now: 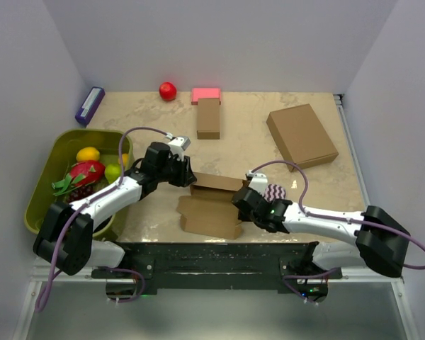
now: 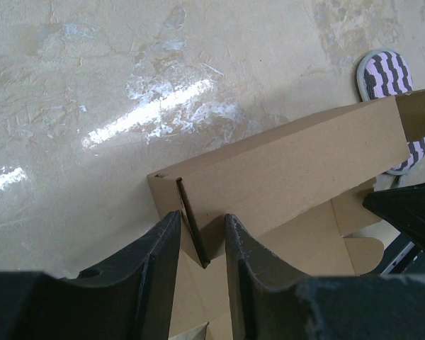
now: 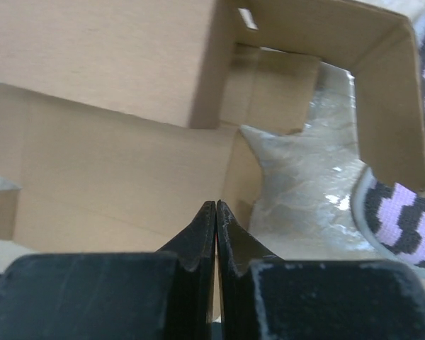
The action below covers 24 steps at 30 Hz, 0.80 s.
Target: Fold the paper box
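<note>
The paper box lies at the table's near middle as a brown die-cut sheet. Its far wall stands raised and its right end is folded round. My left gripper sits at the wall's left end. In the left wrist view its fingers straddle the corner, with the end flap between them, part open. My right gripper is at the box's right side. Its fingers are pressed together with nothing seen between them, tips over the flat base panel.
A purple-and-white striped item lies just right of the box. A green bin of fruit stands at the left. At the back are a large brown box, a narrow brown box, a pink block, a red ball and a purple item.
</note>
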{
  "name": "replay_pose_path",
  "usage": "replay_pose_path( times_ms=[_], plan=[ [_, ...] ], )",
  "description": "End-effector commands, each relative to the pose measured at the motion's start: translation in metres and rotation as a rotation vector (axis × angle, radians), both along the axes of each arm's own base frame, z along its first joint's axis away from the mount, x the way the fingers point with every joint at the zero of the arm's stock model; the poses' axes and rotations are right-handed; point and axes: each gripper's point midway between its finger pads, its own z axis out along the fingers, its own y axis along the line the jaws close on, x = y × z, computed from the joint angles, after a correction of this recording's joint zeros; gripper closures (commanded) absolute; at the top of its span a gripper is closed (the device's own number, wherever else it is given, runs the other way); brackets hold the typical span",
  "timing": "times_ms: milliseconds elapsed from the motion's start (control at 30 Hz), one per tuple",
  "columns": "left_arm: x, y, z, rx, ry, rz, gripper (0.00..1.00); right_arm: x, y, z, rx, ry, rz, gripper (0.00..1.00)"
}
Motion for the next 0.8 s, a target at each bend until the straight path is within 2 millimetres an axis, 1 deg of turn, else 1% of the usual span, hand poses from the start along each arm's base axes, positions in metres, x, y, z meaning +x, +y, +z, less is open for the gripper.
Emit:
replay_pose_path(
  times_ms=[0, 33, 67, 133, 167, 200, 267, 367, 467, 567, 600, 633, 667, 700, 767],
  plan=[
    [0.002, -0.003, 0.004, -0.008, -0.009, -0.008, 0.64, 0.002, -0.018, -0.017, -0.103, 0.017, -0.086, 0.99],
    [0.002, -0.004, 0.004, -0.007, -0.008, -0.009, 0.64, 0.001, -0.02, -0.021, -0.114, 0.025, -0.089, 1.0],
    [0.002, -0.004, 0.004, -0.008, -0.009, -0.009, 0.64, -0.001, -0.021, -0.029, -0.137, 0.042, -0.092, 1.0],
    [0.002, -0.004, 0.004, -0.009, -0.008, -0.012, 0.64, -0.005, -0.021, -0.038, -0.139, 0.07, -0.098, 1.0],
    [0.001, -0.004, 0.004, -0.01, -0.005, -0.012, 0.64, -0.008, -0.025, -0.047, -0.156, 0.088, -0.101, 1.0],
    [0.001, -0.005, 0.004, -0.013, -0.006, -0.014, 0.64, -0.011, -0.024, -0.051, -0.15, 0.102, -0.102, 1.0],
    [0.001, -0.005, 0.004, -0.015, -0.004, -0.016, 0.64, -0.013, -0.024, -0.058, -0.15, 0.115, -0.105, 1.0],
    [0.001, -0.006, 0.005, -0.017, -0.005, -0.017, 0.64, -0.013, -0.02, -0.058, -0.141, 0.115, -0.105, 1.0],
    [0.001, -0.006, 0.004, -0.016, -0.004, -0.017, 0.64, -0.01, -0.019, -0.048, -0.139, 0.099, -0.107, 1.0],
    [0.001, -0.005, 0.006, -0.016, -0.007, -0.015, 0.64, -0.005, -0.019, -0.028, -0.123, 0.063, -0.105, 1.0],
    [0.001, -0.005, 0.006, -0.015, -0.008, -0.013, 0.64, -0.004, -0.018, -0.021, -0.115, 0.052, -0.099, 0.93],
    [0.001, -0.005, 0.006, -0.015, -0.008, -0.013, 0.64, -0.004, -0.019, -0.009, -0.094, 0.035, -0.096, 0.88],
    [0.001, -0.005, 0.005, -0.014, -0.009, -0.014, 0.64, -0.001, -0.016, 0.001, -0.074, 0.019, -0.094, 0.81],
    [0.002, -0.005, 0.005, -0.014, -0.008, -0.012, 0.64, -0.001, -0.016, 0.008, -0.065, 0.008, -0.082, 0.68],
    [0.001, -0.005, 0.006, -0.015, -0.008, -0.015, 0.64, 0.002, -0.014, 0.028, -0.03, -0.027, -0.075, 0.6]
  ],
)
